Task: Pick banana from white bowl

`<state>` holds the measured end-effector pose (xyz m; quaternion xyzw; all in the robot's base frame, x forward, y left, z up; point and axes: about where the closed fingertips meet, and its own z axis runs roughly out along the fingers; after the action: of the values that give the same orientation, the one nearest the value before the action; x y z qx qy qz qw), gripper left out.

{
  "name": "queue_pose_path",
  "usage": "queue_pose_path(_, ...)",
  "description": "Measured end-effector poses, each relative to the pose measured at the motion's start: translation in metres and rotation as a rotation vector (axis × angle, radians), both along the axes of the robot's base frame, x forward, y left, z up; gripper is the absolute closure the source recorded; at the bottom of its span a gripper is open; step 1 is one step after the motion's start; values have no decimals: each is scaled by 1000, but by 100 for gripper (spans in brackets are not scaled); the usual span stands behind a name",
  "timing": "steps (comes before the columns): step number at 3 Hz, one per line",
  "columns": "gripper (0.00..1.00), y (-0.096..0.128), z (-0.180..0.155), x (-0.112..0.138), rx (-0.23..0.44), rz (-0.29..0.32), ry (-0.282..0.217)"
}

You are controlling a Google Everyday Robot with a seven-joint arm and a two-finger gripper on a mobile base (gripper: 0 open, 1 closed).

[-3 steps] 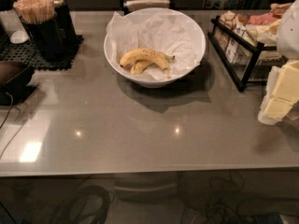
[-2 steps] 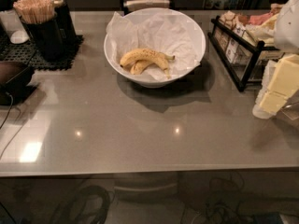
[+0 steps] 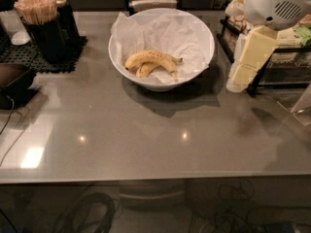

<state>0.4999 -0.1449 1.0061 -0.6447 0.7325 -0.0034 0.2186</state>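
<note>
Grey glossy countertop [image 3: 146, 144], contents from the left:

- Black cylindrical holder packed with pale wooden sticks [image 3: 38, 13], standing on a black rubber grid mat [image 3: 48, 59].
- Large glossy white ceramic bowl [image 3: 146, 84], centre rear, lined with crumpled white paper [image 3: 180, 33].
- Long curved yellow banana with brown speckles [image 3: 153, 58], lying on the paper inside the bowl. It touches a shorter, stubbier yellow banana [image 3: 146, 70] just in front of it.
- Cream-coloured two-finger gripper [image 3: 236, 84], hanging just right of the bowl and apart from it, tip pointing down at the counter. Spread or pressed together: cannot tell, since it reads as one slab.
- Black wire rack [image 3: 272, 74], behind the gripper, possibly holding packets.
</note>
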Motion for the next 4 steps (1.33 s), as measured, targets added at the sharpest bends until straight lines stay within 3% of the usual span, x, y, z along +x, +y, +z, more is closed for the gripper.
queue_pose_path(2, 0, 0, 4, 3, 21, -9, -12)
queue_pose_path(3, 0, 14, 2, 19, 57, 24, -36)
queue_pose_path(4, 0, 41, 6, 43, 59, 110, -60)
